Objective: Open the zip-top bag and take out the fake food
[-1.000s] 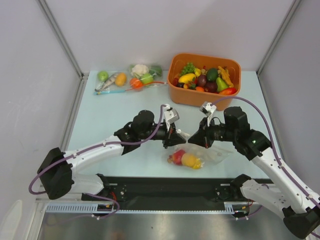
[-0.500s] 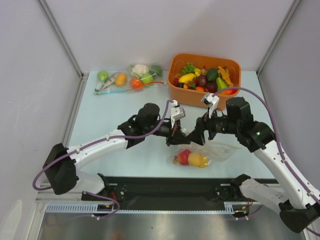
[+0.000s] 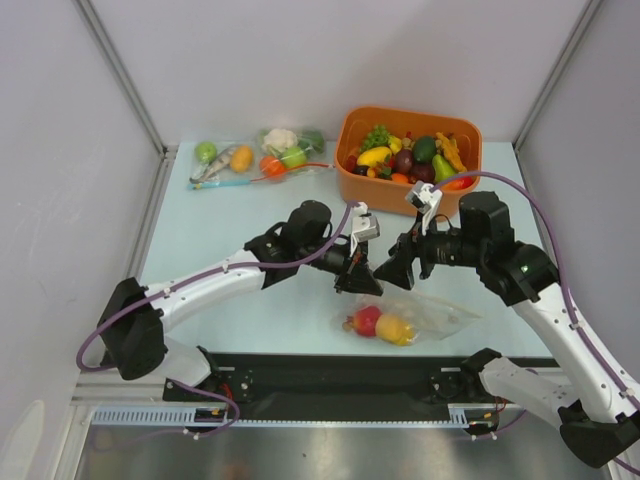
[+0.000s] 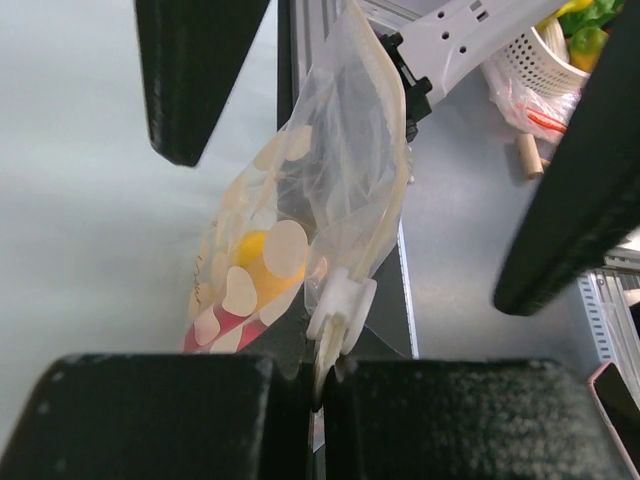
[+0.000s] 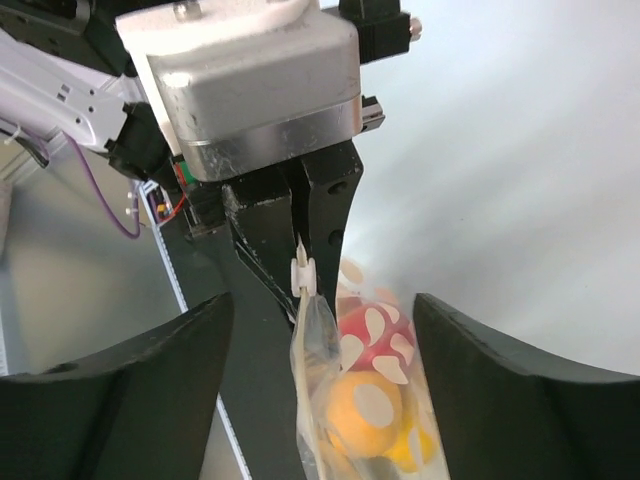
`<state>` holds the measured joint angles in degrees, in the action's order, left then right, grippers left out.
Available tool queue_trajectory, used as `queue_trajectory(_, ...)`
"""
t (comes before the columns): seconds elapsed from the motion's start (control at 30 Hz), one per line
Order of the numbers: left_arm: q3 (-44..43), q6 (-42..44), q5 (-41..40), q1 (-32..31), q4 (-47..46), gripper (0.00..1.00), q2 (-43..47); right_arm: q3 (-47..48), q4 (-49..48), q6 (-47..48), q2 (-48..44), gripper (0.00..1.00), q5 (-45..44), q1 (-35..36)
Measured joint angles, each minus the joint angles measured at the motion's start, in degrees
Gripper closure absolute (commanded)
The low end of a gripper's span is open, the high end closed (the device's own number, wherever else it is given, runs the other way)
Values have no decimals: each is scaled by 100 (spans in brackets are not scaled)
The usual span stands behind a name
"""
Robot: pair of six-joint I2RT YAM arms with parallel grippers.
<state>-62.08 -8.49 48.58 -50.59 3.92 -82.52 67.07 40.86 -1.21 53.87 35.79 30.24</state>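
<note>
The left claw (image 4: 318,385) is fully closed on the pale zip tab (image 4: 340,300) of the zip-top bag (image 4: 340,150). The right claw (image 3: 392,271) is spread wide and empty, just beside it, with its fingers straddling the pinched edge. From the pinch, the bag's long axis runs down toward the tabletop (image 3: 220,240). The film is thin, clear and crinkled. The fake food (image 3: 380,323), glossy and rounded, sags at the low end. We judge the right claw nearer the free lip.
</note>
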Motion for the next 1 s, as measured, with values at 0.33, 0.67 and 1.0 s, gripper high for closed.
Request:
queue_trajectory(0.33,-28,127,140,0,195,100,0,-293,-214,-20,-85,44,310,-96)
queue_trajectory(0.67,-28,166,162,0,284,100,0,-348,-557,-162,103,54,745,-160)
queue_trajectory(1.0,-28,166,164,-2,282,100,0,-439,-601,-184,271,64,981,-160)
